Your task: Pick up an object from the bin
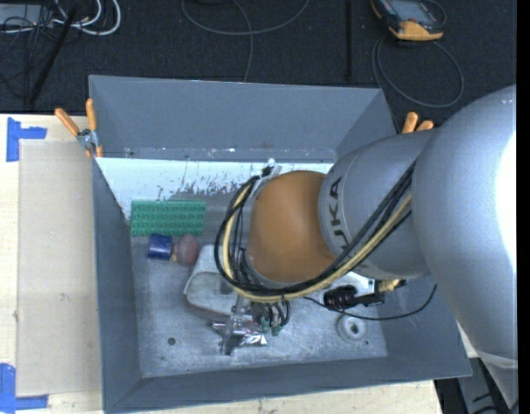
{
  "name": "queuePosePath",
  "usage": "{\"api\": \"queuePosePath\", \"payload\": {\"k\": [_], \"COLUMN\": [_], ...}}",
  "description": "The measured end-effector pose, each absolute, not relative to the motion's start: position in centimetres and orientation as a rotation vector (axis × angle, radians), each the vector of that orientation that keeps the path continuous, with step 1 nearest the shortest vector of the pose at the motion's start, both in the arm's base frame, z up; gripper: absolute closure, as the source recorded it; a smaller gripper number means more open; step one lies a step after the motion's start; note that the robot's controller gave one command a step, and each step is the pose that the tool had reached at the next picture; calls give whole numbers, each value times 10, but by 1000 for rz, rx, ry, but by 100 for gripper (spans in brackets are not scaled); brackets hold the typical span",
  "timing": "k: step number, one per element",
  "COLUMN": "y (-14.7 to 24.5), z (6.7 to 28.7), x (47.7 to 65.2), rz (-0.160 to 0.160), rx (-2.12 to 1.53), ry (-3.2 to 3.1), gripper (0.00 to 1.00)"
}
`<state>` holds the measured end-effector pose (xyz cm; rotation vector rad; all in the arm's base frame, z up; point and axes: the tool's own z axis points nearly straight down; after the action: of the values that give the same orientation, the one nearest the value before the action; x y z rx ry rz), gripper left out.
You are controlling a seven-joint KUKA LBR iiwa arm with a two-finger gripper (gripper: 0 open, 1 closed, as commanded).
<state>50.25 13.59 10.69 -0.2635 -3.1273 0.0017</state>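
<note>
where the pincer (241, 333) hangs low, pale grey rounded object (198, 287) just beside

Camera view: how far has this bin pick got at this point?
Done: the gripper is low over the bin floor near the front, next to a pale grey curved thing. In hand: nothing visibly gripped or raised. Left: the grasp and lift-out. The green studded plate, blue cylinder and white ring lie apart from it.

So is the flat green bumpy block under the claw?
No, the flat green bumpy block lies off to the left, well apart from the claw.
</note>
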Motion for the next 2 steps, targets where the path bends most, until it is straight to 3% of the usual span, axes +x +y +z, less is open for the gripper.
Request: {"api": "queuePosePath", "payload": {"k": [1, 2], "y": [104, 104], "z": [71, 76], "x": [517, 521], "rz": [-6, -11], "rx": [-273, -279], "ry": [-3131, -3145], "gripper": [0, 100]}}
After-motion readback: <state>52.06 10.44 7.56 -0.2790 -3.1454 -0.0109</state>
